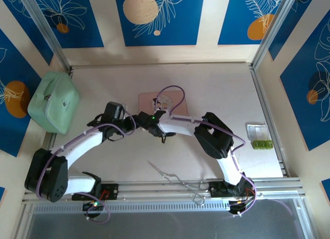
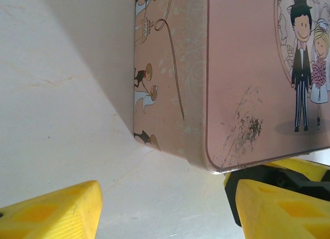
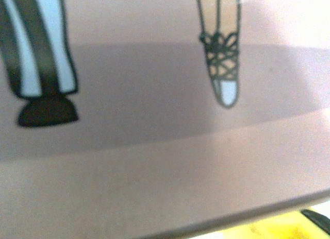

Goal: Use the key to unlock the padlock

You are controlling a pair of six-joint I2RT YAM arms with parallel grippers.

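Crowding the pink tin, my left gripper gapes empty (right's state I cannot tell); I'd back off to find the padlock.

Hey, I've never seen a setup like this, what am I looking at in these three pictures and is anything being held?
Two white robot arms are bolted at the table's near edge. The overhead picture shows both reaching to a pink tin mid-table. A green case sits far left, a small clear tray far right, and a wire tool lies near the bases. The other two pictures come from cameras on the wrists. The left gripper, with yellow fingers, is open at the tin's corner, holding nothing. The right wrist camera sits very close to the tin's cartoon lid; whether that gripper is open cannot be told.
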